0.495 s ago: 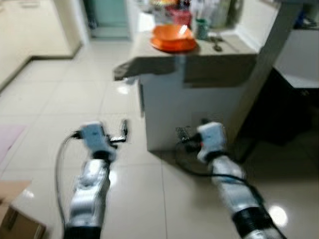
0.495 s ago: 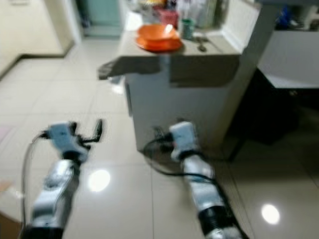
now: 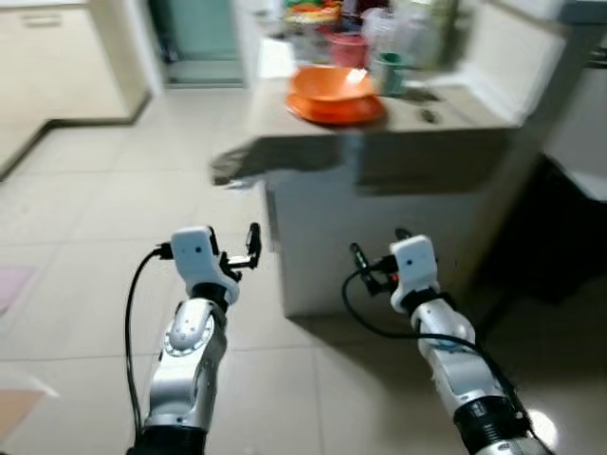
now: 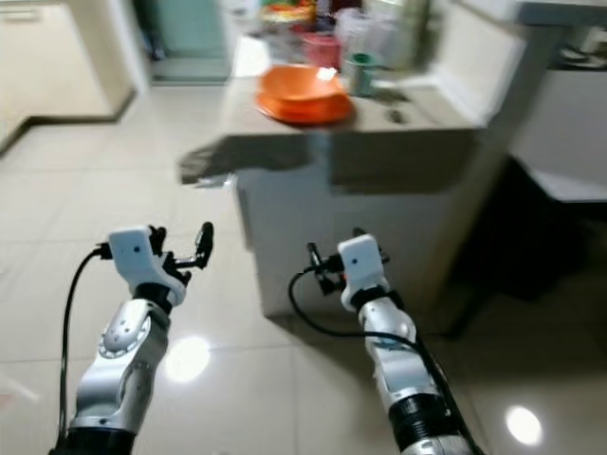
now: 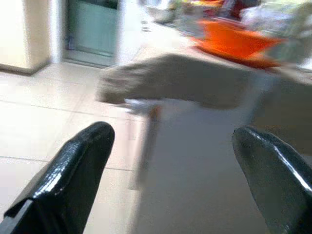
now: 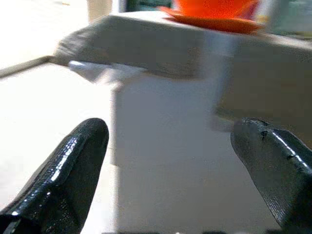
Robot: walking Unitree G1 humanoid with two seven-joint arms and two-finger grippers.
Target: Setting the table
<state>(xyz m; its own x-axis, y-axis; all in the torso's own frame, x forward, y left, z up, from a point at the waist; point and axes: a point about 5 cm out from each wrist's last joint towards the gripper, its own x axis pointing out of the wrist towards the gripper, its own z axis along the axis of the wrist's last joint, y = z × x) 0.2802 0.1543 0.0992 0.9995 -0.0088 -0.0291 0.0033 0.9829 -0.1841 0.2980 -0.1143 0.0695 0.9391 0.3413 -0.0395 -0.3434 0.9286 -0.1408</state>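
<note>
An orange bowl (image 3: 332, 81) sits on an orange plate (image 3: 313, 102) on a grey counter top (image 3: 313, 152), ahead of me and higher than my grippers. Beside the bowl stand a green cup (image 3: 389, 71) and a red cup (image 3: 349, 47), and a small utensil (image 3: 429, 116) lies nearby. My left gripper (image 3: 248, 248) is held out open over the floor, left of the counter's white base (image 3: 379, 237). In front of that base, my right gripper (image 3: 365, 261) is open too. Both wrist views look between wide-apart black fingertips (image 5: 92, 141) (image 6: 87, 136) towards the counter and the bowl (image 5: 234, 39).
Glossy pale floor tiles (image 3: 85, 218) spread to the left. Cream cabinets (image 3: 57, 57) and a teal doorway (image 3: 199, 38) stand at the back. Blurred containers (image 3: 417, 28) crowd the counter's rear. Under a surface at the right is a dark gap (image 3: 560, 237).
The whole picture has shifted and sharpened, so the camera moved; the counter sits slightly lower in view. Both arms stay held out in front, a little further right in the picture.
</note>
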